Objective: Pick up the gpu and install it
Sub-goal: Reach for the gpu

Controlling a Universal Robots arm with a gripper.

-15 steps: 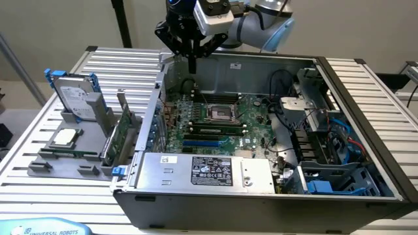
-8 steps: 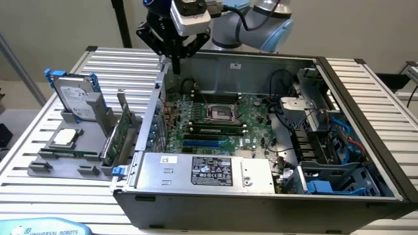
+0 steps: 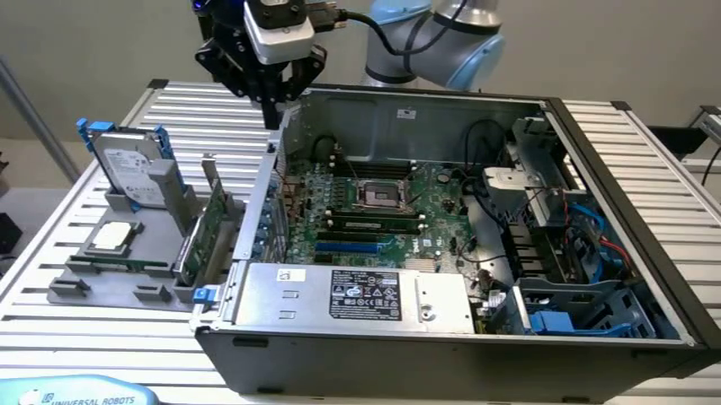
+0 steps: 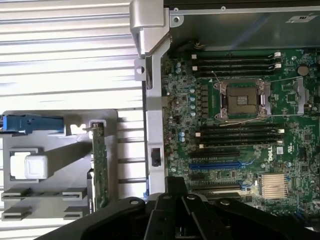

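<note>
The gpu [image 3: 209, 229] stands on edge in a slot of the grey holder [image 3: 107, 283] at the exterior view's left, green board face showing, silver bracket at its top. In the wrist view the gpu [image 4: 100, 170] appears edge-on as a thin green strip in the grey holder [image 4: 60, 155]. My gripper [image 3: 273, 116] hangs above the rear corner of the open computer case [image 3: 451, 337], well above and behind the gpu. It is shut and holds nothing. Its black body [image 4: 175, 210] shows over the case wall.
A silver hard drive with blue rails [image 3: 127, 167] and a square processor [image 3: 114, 235] share the holder. The motherboard [image 3: 383, 198] has a blue card slot [image 3: 355, 247], memory slots and an empty processor socket [image 4: 242, 97]. The power supply [image 3: 360, 295] lies along the case front, with cables at the exterior view's right.
</note>
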